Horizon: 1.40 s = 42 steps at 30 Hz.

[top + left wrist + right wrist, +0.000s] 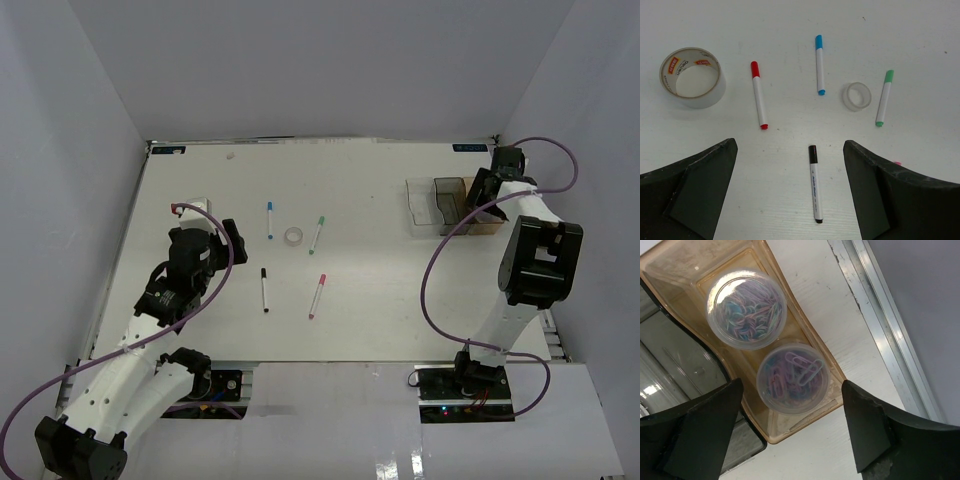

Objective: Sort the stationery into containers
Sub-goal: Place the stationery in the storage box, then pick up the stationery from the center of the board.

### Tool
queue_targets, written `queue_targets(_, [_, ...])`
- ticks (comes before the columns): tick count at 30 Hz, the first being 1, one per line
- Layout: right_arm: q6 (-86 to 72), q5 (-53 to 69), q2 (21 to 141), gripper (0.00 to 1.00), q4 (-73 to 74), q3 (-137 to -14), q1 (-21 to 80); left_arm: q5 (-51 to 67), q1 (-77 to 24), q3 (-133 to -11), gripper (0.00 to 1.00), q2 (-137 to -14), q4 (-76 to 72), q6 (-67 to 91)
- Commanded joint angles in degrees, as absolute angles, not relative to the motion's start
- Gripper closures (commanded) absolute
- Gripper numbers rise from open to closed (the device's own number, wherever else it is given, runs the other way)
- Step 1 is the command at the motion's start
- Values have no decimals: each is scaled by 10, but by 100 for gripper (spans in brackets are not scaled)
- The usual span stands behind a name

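Several marker pens lie on the white table: black cap, blue cap, green cap, pink cap and red cap. A small clear tape roll and a larger clear tape roll also lie there. My left gripper is open and empty above the black pen. The clear bin, grey bin and amber bin stand at the far right. My right gripper is open and empty over the amber bin.
Two round clear tubs of coloured paper clips sit in the amber bin. A metal rail runs along the table's right edge beside it. The right arm hides most of the amber bin from above.
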State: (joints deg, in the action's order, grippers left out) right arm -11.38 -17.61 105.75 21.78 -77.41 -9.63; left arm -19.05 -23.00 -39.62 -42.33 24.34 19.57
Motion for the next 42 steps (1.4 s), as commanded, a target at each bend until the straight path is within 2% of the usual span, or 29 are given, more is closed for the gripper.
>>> queue_targets(1, [-110, -178, 1054, 14, 203, -807, -99, -187, -231, -395, 2, -422, 234, 197])
queue_targets(3, [-110, -171, 1044, 9, 206, -810, -98, -188, -231, -395, 2, -424, 234, 198])
queue_targets(10, [-106, -146, 972, 6, 207, -802, -84, -188, -231, -395, 2, -428, 235, 198])
queue_targets(15, [-96, -115, 875, 2, 193, -759, -37, -189, -230, -396, 2, -438, 235, 200])
queue_targets(21, [-91, -55, 702, 2, 95, -594, 31, -192, -229, -396, 2, -459, 236, 200])
queue_targets(26, [-101, 32, 564, 2, 39, -468, 49, -197, -223, -400, 2, -487, 242, 220])
queue_targets(29, [-98, 63, 493, 3, 25, -414, 54, -179, -192, -413, 2, -528, 248, 247])
queue_targets(35, [-110, 98, 438, 4, -22, -329, 54, -119, -88, -439, 2, -599, 254, 280])
queue_targets(42, [-131, 157, 416, 5, -69, -261, 54, -164, 6, -475, 2, -650, 257, 296])
